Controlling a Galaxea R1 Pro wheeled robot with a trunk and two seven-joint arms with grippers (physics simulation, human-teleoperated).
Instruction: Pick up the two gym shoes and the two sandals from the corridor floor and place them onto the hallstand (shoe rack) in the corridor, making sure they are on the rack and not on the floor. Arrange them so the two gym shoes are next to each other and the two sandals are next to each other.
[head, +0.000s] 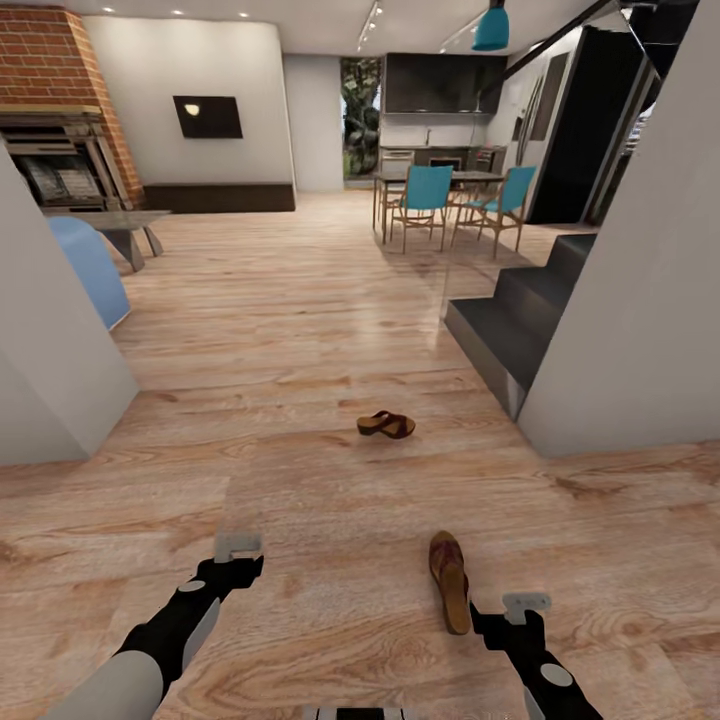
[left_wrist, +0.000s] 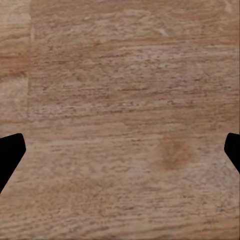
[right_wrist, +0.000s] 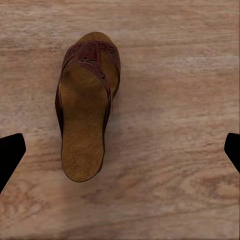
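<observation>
Both grippers hang low over the corridor floor (head: 300, 420), at the near edge of the head view: the left gripper (head: 238, 546) at about 7 o'clock, the right gripper (head: 526, 604) at about 5 o'clock. Each has its jaws spread wide with nothing between them; in the left wrist view the dark fingertips (left_wrist: 10, 152) sit at the far edges of the frame over bare wood planks. Just beside the right gripper, toward 6 o'clock, lies the near sandal (head: 450, 580), sole down, lengthwise away from the robot, its reddish-brown strap at the far end. From the right wrist camera the same sandal (right_wrist: 86, 105) lies flat on the floor between the spread fingertips (right_wrist: 11, 150), nearer one of them and touching neither. A second sandal (head: 386, 425) rests farther off at 12 o'clock, turned sideways, well apart from the first. Beyond it, toward 1 o'clock, stand a dark staircase (head: 520, 310) and a dining table with teal chairs (head: 425, 195); a brick fireplace (head: 70, 110) stands at 10 o'clock.
</observation>
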